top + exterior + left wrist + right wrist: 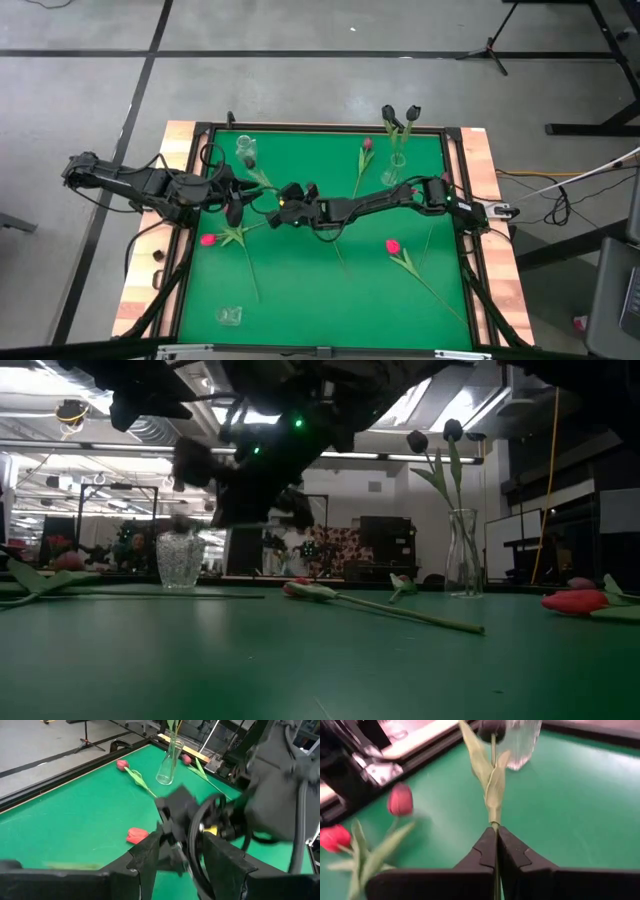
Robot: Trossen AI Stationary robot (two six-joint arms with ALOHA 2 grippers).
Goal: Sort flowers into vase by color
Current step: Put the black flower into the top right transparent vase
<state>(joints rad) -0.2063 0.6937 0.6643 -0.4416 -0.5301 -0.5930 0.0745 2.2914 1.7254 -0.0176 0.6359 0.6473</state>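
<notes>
My right gripper (496,845) reaches across to the table's middle left (287,200) and is shut on a tulip with a near-black head (490,727). The head is beside a short clear glass vase (522,740) at the far left (245,150). My left gripper (182,862) is open and empty just left of the right gripper (233,208). A tall glass vase (397,165) at the far right holds two near-black tulips (400,113). Several maroon and red tulips (207,240) (392,245) lie flat on the green mat. My right gripper pinches the tulip's thin green stem (494,827) between its two fingers, just below the leaves. The stem runs along the fingers and sticks out past their tips. The leaves and dark head are held out ahead of the gripper, toward the short vase.
A second small glass (230,315) stands at the near left. The mat has a raised black frame (330,128) with wooden borders. The two grippers are close together. The near middle of the mat (320,290) is bare.
</notes>
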